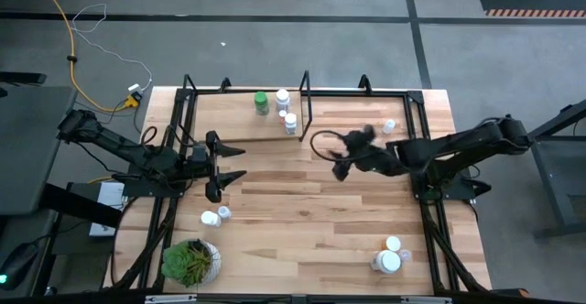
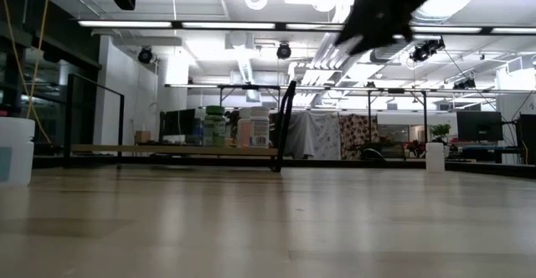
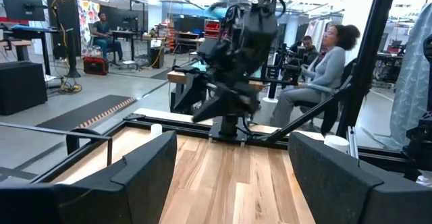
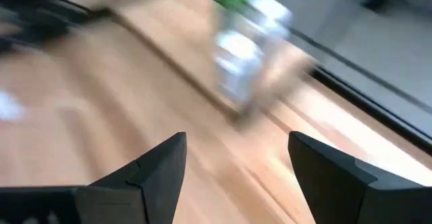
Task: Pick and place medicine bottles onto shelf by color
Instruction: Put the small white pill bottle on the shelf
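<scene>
Light-wood shelf (image 1: 240, 130), framed in thin black rods, sits at the far edge of the table (image 1: 311, 212), left of centre. On it stand four bottles in a close cluster: a green bottle (image 1: 262, 103), a white bottle (image 1: 282, 100) just beside it, and two smaller white-capped bottles (image 1: 290, 123) nearer the shelf's front edge. The low view shows the same group (image 2: 239, 130) on the plank, next to a black upright post (image 2: 283, 127).

Loose bottles on the table: one small white bottle (image 1: 389, 125) at the far right, beside the frame; two small white bottles (image 1: 216, 215) lying near the left, just above a potted green plant (image 1: 190, 261); two larger white-capped bottles (image 1: 389, 255) near the front right corner.

Right gripper (image 1: 343, 153) hangs over the table's middle, just right of the shelf, blurred in the overhead view. Its wrist view shows both dark fingers (image 4: 158, 166) spread wide apart with nothing between them, facing the blurred shelf bottles (image 4: 243, 52).

Left gripper (image 1: 227, 165) rests above the table just in front of the shelf's left part, fingers (image 3: 142, 173) parted widely and empty, pointing toward the right arm (image 3: 236, 62). People sit in the room beyond (image 3: 324, 69).
</scene>
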### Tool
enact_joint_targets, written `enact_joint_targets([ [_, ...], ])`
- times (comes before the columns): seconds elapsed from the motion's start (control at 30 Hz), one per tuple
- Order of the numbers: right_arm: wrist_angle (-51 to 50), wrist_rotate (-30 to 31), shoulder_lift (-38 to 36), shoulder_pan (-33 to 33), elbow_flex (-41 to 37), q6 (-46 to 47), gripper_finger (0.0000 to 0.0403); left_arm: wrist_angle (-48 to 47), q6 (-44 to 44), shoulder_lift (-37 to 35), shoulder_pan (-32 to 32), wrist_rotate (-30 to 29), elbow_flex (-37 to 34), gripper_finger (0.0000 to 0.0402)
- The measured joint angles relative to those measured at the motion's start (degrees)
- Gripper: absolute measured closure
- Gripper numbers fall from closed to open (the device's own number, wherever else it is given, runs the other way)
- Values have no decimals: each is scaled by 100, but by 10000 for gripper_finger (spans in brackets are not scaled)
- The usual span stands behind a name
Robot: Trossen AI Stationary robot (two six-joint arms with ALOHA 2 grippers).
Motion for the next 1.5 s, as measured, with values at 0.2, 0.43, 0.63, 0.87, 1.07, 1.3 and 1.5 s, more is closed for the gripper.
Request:
enact_joint_targets([
  [0.2,-3042,398,-2,-323,264,2903,151,-2,-2,0,0,0,0,126],
  [0.43,-3398,224,0,-1310,-877,4448,151,-48,-2,0,0,2,0,126],
  [0.63,-3091,413,0,-2287,-1523,4834,151,-46,-2,1,0,2,0,126],
  [0.87,-1650,702,2,-2850,-1866,4176,151,-44,-2,1,0,2,0,126],
  [1.07,-1370,925,4,-3283,-2056,4251,151,-44,-4,0,0,2,0,126],
  [1.3,-795,877,7,-3578,-2327,4237,151,-44,-2,2,2,2,0,126],
  [1.5,-187,731,7,-3796,-2649,4233,151,-44,-4,1,1,4,0,126],
])
